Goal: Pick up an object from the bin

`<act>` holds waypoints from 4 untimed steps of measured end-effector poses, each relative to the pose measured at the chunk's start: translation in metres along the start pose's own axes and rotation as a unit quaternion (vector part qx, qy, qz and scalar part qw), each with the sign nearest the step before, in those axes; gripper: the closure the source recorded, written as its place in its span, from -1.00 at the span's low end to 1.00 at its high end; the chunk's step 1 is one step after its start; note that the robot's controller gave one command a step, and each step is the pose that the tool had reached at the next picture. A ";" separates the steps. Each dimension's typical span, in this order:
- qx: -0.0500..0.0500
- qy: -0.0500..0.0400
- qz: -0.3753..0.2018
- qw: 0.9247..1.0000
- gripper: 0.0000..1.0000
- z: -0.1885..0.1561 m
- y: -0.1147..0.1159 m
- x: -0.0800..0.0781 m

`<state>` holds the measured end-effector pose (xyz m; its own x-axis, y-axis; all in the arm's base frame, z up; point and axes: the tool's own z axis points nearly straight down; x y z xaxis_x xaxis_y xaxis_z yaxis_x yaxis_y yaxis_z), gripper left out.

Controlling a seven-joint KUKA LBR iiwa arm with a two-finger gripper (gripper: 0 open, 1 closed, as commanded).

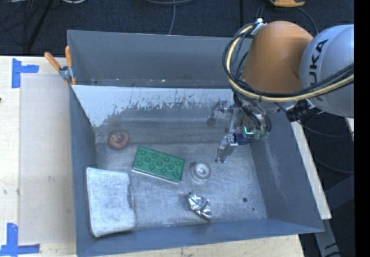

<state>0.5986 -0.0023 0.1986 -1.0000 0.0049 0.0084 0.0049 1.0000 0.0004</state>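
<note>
Clear round cap (200, 171), gripper (222, 156) just beside

Even light is falling from overhead into the grey bin (173, 59), leaving its upper back wall dull while the sloped wall below is glowing pale, brightest toward the left corner. The white cloth (110, 201) is showing as the brightest patch on the bin's bottom, and the crumpled foil (199, 205) is throwing small glints (the small clear round thing (200, 171) is catching a few too). A soft highlight is sitting on the arm's orange cover (274, 56). A tiny teal light is shining just above the tool (225, 155). The surroundings beyond the bin are lying dim.
</note>
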 end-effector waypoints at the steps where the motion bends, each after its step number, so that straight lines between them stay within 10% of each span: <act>1: 0.000 -0.006 0.043 0.999 -1.00 0.127 0.037 0.036; 2: -0.002 -0.005 0.089 0.996 -1.00 0.123 0.124 0.034; 3: -0.001 -0.005 0.090 0.996 1.00 0.122 0.120 0.033; 4: -0.001 -0.008 -0.010 1.000 1.00 -0.055 0.136 0.026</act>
